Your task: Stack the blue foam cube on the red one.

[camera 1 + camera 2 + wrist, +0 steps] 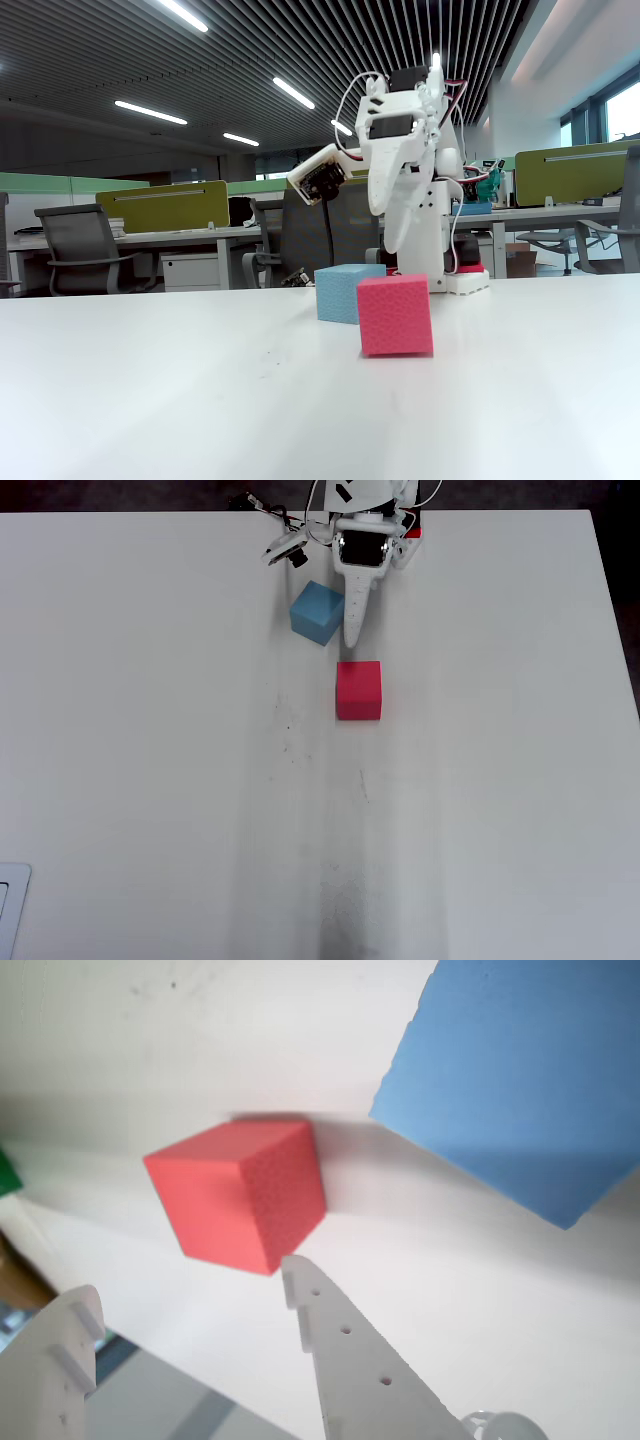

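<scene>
Beside blue cube [318, 611] — apparently untouched — red cube [359, 689].

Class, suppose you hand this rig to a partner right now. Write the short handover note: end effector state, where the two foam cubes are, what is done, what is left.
End effector: open and empty, raised above the table near the arm's base.
Blue cube: on the table close to the base, just left of the end effector in the overhead view; not gripped.
Red cube: on the table farther out from the base, apart from the blue one, nothing on top.
Done: nothing stacked so far.
Left: grasp the blue cube, lift it, set it on the red cube, release.
</scene>
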